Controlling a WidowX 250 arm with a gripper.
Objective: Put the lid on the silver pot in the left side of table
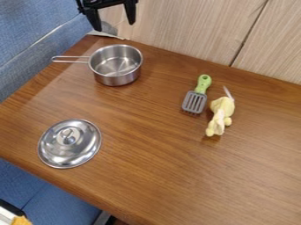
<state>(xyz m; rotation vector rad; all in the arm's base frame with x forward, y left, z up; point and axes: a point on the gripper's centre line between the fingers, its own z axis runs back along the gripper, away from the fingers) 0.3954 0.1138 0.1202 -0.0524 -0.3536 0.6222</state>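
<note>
We are seeing the claw [114, 26] hanging at the far left, beyond the pot [119, 79], its two fingers standing wide apart with nothing between them. The pot is sitting upright on the table [147, 162], mouth up and uncovered, its wire handle [71, 61] pointing left. Nearer to us, the lid [79, 154] is lying dome up toward the near left edge, well apart from the pot, its knob [68, 139] standing up at the middle. Off to the right, the spatula [194, 101] is lying with its green end pointing far, and the yellow toy [219, 118] is resting beside it. We are judging that the lid is needing to be fetched first. We are expecting thin metal: light, stiff, hardly fragile, but slippery over the polished dome. So we are favouring the knob, with the fingers closing squarely across it, since an off-centre pinch could be letting the lid tip or twist loose. We are then wanting to carry it level and lower it softly, as a bump could be shifting the pot or leaving the lid crooked.
</note>
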